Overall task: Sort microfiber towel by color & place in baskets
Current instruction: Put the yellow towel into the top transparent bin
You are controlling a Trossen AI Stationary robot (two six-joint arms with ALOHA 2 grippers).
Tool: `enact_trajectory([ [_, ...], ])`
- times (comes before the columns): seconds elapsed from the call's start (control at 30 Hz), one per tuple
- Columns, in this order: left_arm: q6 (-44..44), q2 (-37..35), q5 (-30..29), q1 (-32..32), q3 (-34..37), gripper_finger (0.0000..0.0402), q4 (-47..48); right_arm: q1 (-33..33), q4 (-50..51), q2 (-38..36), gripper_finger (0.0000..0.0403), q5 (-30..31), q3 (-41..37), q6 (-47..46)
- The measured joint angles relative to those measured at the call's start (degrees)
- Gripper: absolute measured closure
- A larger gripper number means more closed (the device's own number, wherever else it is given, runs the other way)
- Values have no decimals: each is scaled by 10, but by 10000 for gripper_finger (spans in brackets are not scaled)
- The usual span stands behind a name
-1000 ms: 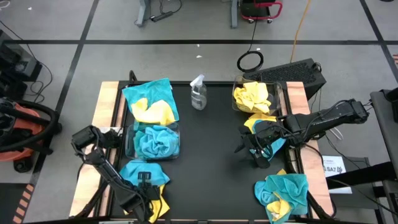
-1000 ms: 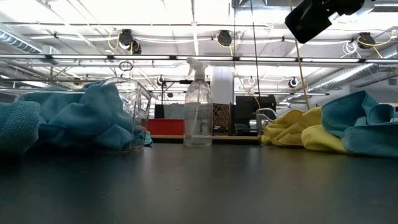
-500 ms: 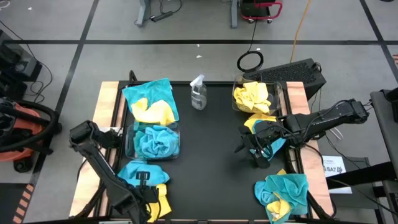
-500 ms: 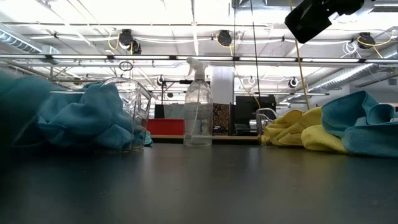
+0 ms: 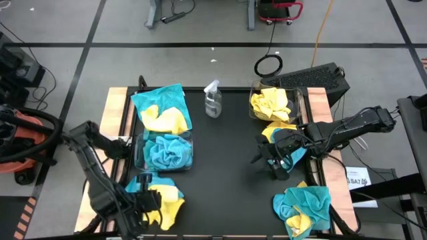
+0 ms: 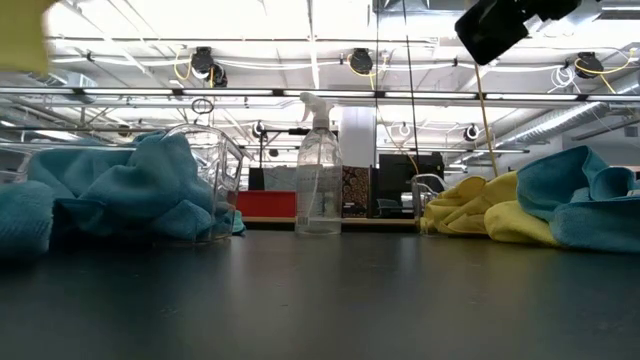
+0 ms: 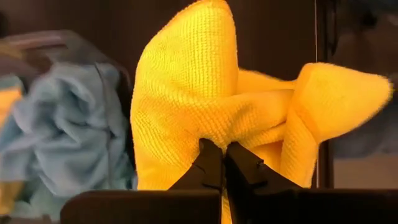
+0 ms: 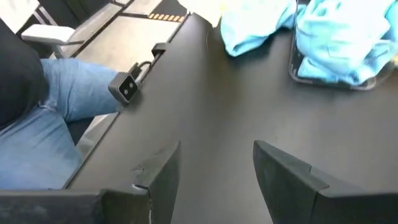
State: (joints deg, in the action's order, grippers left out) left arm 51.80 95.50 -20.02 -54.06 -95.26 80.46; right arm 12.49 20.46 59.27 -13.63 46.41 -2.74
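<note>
The left tool (image 7: 222, 163) is pinching a yellow towel (image 7: 205, 106) at the surface's near left corner. The yellow-filled basket (image 5: 275, 103) is sitting far across, at the back right, nearer the right arm. The right tool (image 8: 214, 165) is hovering with its jaws parted and empty over the right side.

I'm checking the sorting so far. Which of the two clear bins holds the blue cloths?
The left bin, beside the left arm, holds bunched blue cloths. The other bin, at the table's far right corner, holds yellow cloths.
</note>
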Motion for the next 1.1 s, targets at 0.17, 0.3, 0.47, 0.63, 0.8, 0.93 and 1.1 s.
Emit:
enact_trajectory([
  [0.17,-20,-20,-53,0,-1,399,1,0,-28,0,209,0,0,14],
  [0.3,-49,-22,-77,4,-1,400,1,0,-52,0,209,0,0,23],
  [0.47,-98,-22,-106,19,-1,400,0,0,-104,0,209,3,0,38],
  [0.63,-157,-22,-148,43,-1,400,-3,0,-153,1,198,22,0,54],
  [0.8,-214,-22,-175,66,-1,400,-5,0,-169,8,157,53,0,60],
  [0.93,-265,-22,-192,84,-1,400,-8,0,-200,26,118,63,0,60],
  [1.1,-350,-22,-211,109,-1,400,-46,0,-281,56,82,63,0,67],
])
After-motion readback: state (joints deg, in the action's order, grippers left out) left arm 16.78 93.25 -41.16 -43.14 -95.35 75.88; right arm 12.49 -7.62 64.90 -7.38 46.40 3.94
